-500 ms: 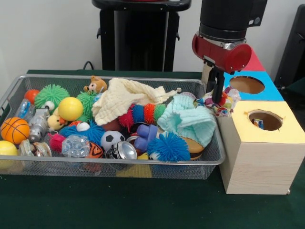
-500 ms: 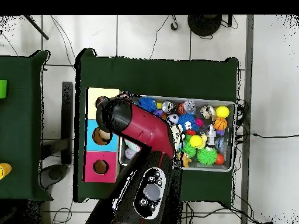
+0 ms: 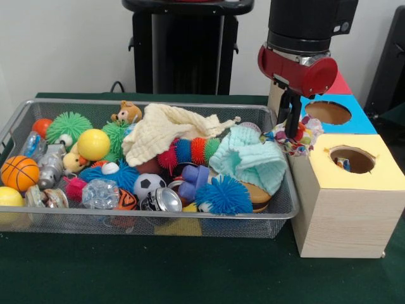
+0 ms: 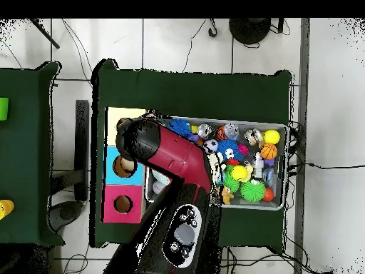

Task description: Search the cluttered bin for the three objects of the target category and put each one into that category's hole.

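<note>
Gripping a blotched cloth piece (image 3: 296, 137), the end effector (image 3: 292, 132) is hanging just past the right end of the wire basket (image 3: 152, 218), its dark fingers closed on the white, red, blue and yellow fabric, which is bunching out on both sides of them. The cloth is sitting in the gap between the basket's end wall and the row of wooden boxes, level with the back corner of the yellow-topped box (image 3: 351, 221). The relation that matters now is that the yellow-ringed hole (image 3: 352, 159) is lying to the right of the end effector and nearer the camera in the front view, close by but not yet underneath it; the blue-ringed hole (image 3: 327, 112) is just behind and to the right and is about as near, so a drift that way could drop the piece into the wrong opening. Something colourful is already showing inside the yellow hole, likely an earlier piece. In the overhead view the red arm (image 4: 171, 160) is covering the boxes' edge, hiding the cloth. Back in the basket, a cream cloth (image 3: 166, 128) and a mint-green cloth (image 3: 251, 159) are lying on top of spiky balls and toys, and I cannot pick out another blotched piece among them. Everything is standing on the green counter (image 3: 190, 272).
</note>
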`<state>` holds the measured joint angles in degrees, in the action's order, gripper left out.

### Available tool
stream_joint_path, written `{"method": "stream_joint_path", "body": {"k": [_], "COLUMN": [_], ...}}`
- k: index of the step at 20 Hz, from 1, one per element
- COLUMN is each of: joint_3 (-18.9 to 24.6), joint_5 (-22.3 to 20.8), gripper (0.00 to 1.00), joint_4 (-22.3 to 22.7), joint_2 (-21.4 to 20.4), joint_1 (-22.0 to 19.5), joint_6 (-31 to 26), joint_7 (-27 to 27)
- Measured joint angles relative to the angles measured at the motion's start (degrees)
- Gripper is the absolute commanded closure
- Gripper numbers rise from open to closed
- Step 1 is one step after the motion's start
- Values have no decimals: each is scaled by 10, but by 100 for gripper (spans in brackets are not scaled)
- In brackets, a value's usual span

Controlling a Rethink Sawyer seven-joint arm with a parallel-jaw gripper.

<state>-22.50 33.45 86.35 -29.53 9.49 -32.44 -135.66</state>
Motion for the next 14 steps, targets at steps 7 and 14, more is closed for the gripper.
{"method": "stream_joint_path", "body": {"k": [7,14], "joint_3": [0,0], "joint_5": [15,39], "gripper": [100,100], "joint_4": [0,0], "joint_2": [1,4], "joint_1": [1,12], "joint_6": [0,0], "joint_7": [-4,-22]}}
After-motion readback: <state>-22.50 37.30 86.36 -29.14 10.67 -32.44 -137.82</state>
